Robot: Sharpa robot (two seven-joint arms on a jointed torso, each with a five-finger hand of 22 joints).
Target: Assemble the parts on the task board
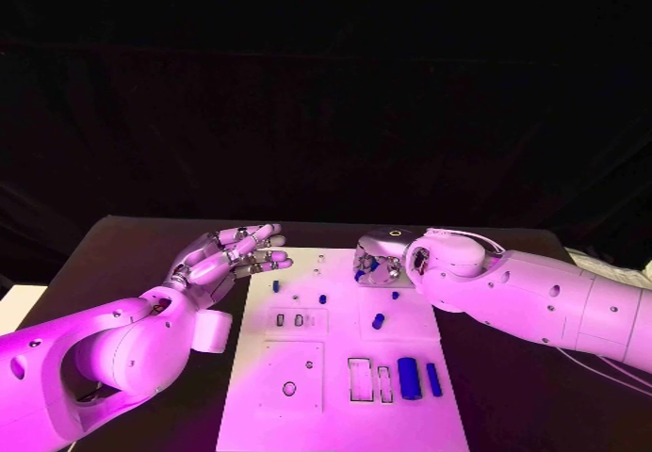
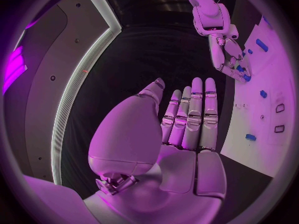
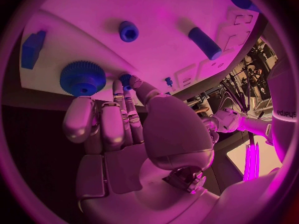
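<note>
Nearest me, blue cylindrical plastic pegs [image 1: 408,365] lie unplaced while the right hand [image 1: 379,262] pinches a small blue peg [image 3: 126,78] at twelve o'clock on the white task board [image 1: 340,414]; seat it squarely, left hand [image 1: 224,256] idling spread and empty.

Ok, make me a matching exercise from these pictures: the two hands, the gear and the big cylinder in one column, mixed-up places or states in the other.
Things:
1. left hand
2. right hand
3. gear
4. cylinder

Places or states:
a. lies at the near right of the board
b. fingers straight, holding nothing
c. fingertips at a small blue part
d. toothed, at the board's edge

Pairs: 1-b, 2-c, 3-d, 4-a
</note>
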